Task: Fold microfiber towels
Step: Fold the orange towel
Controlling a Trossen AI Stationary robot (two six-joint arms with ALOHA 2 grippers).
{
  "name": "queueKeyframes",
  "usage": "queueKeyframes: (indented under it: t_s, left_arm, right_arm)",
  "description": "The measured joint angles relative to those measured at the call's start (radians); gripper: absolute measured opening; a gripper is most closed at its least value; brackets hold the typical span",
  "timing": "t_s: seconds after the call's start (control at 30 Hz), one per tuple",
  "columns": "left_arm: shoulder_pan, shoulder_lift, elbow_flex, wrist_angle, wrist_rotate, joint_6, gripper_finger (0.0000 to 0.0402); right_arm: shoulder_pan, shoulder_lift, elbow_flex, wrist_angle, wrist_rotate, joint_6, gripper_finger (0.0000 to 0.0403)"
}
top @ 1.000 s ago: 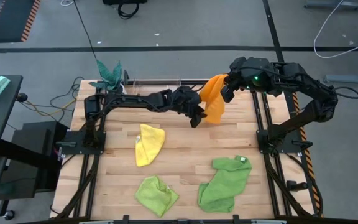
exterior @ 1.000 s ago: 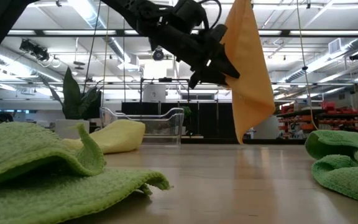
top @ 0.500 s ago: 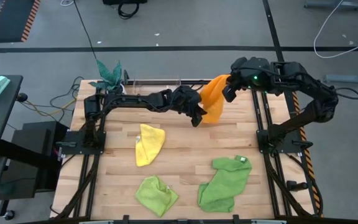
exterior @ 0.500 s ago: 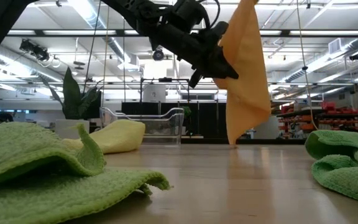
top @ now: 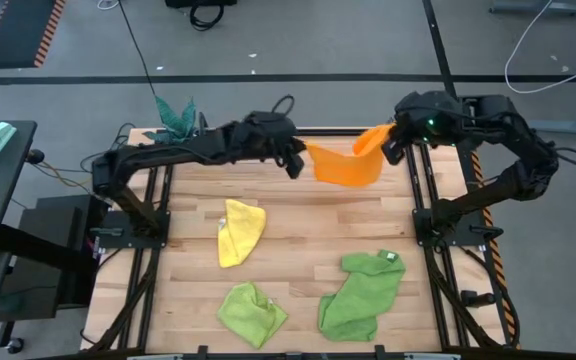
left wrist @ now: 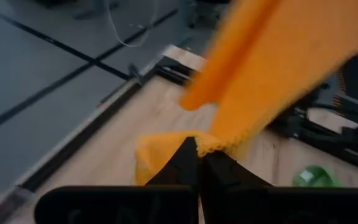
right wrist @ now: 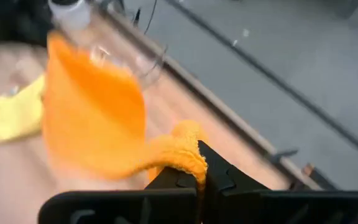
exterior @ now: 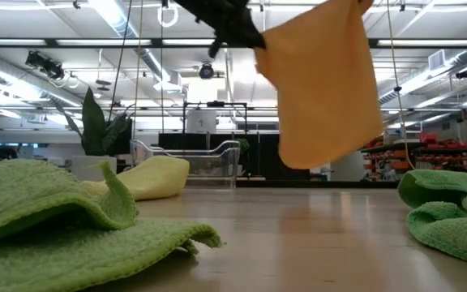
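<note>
While both arms' jaws pinch its top corners, the orange towel [top: 343,165] hangs spread above bare tabletop [top: 298,225].

You are looking at a pale wood-plank surface [top: 288,225] standing on a grey concrete floor [top: 268,40] crossed by dark lines. Behind it, long ceiling lights [exterior: 128,28] run over an open hall, with red shelving [exterior: 428,146] far off.

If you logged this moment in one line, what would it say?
left claw: shut on orange towel | right claw: shut on orange towel | towel: stretched above table
</note>
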Motion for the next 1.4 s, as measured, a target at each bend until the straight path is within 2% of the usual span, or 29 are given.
queueKeyframes:
  t_s: [0.1, 0.2, 0.37, 0.67, 0.77, 0.9, 1.1, 1.27, 1.4]
  left_arm:
    - [0.0, -0.044, 0.0, -0.029, -0.032, 0.001, 0.0003]
    - [0.003, -0.072, 0.0, -0.041, -0.037, 0.001, 0.0003]
    - [0.013, -0.088, 0.0, -0.067, -0.043, -0.007, 0.0003]
    - [0.031, -0.102, -0.001, -0.119, -0.05, -0.01, 0.0003]
    - [0.039, -0.109, 0.0, -0.126, -0.051, -0.012, 0.0003]
    - [0.039, -0.121, -0.001, -0.156, -0.05, -0.016, 0.0003]
    - [0.037, -0.126, 0.0, -0.259, -0.049, -0.031, 0.0003]
    - [0.025, -0.115, -0.002, -0.332, -0.05, -0.06, 0.0003]
    - [0.024, -0.104, -0.002, -0.287, -0.054, -0.059, 0.0003]
  right_arm:
    - [0.046, -0.007, 0.0, -0.071, -0.046, 0.045, 0.0]
    - [0.087, -0.016, -0.002, -0.06, -0.099, 0.059, 0.0]
    - [0.091, -0.025, -0.007, -0.064, -0.208, 0.098, 0.0]
    - [0.092, -0.025, -0.011, -0.062, -0.314, 0.105, 0.0]
    - [0.092, -0.034, -0.058, -0.059, -0.339, 0.117, 0.0]
    - [0.1, -0.061, -0.215, -0.064, -0.41, 0.139, 0.0]
    - [0.118, -0.072, -0.391, -0.059, -0.367, 0.119, 0.0]
    - [0.097, -0.082, -0.397, -0.058, -0.268, 0.138, 0.0]
    - [0.038, -0.08, -0.393, -0.064, -0.221, 0.114, 0.0]
